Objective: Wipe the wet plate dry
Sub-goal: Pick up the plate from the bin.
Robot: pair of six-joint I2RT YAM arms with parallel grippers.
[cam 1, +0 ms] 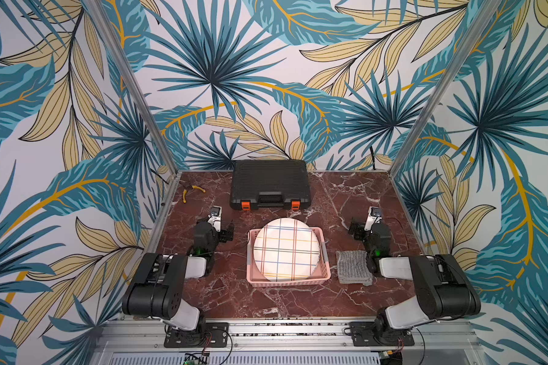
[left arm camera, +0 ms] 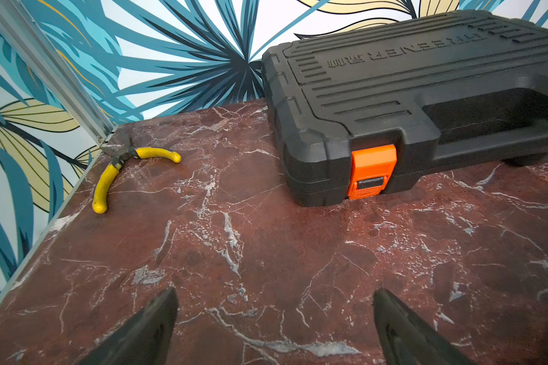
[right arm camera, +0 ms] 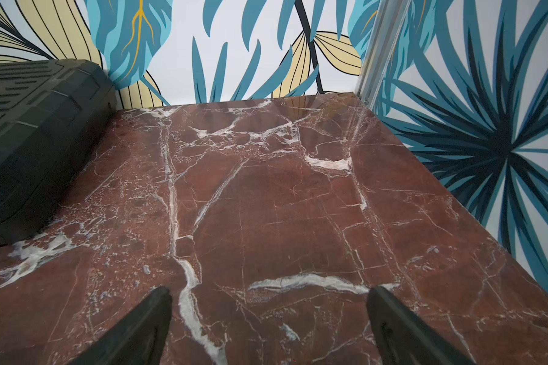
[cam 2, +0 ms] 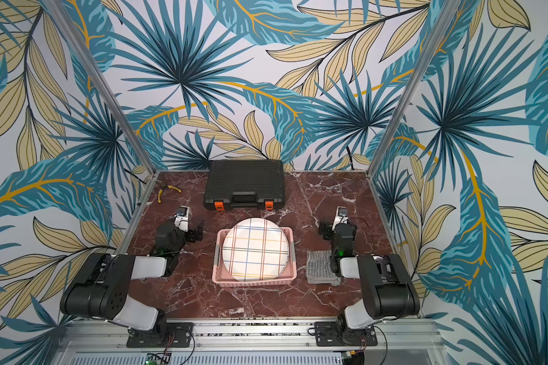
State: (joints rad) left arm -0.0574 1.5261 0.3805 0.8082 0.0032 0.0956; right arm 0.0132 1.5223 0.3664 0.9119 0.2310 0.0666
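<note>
Nothing is judged done yet. The plaid plate (cam 1: 287, 249) is rested in the pink basket (cam 1: 288, 280), mid-scene. The grey cloth (cam 1: 352, 267) is laid just right of it, untouched. The left gripper (left arm camera: 274, 295) and right gripper (right arm camera: 269, 292) are spread wide, empty.

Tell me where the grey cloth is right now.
In both top views the folded grey cloth lies flat on the table, just right of the pink basket holding the plate, beside the right arm.

The plaid plate (cam 1: 286, 249) hides most of the pink basket (cam 1: 288, 279); right of the basket, the right arm (cam 1: 393, 267) overlaps one edge of the grey cloth (cam 1: 351, 267).
</note>
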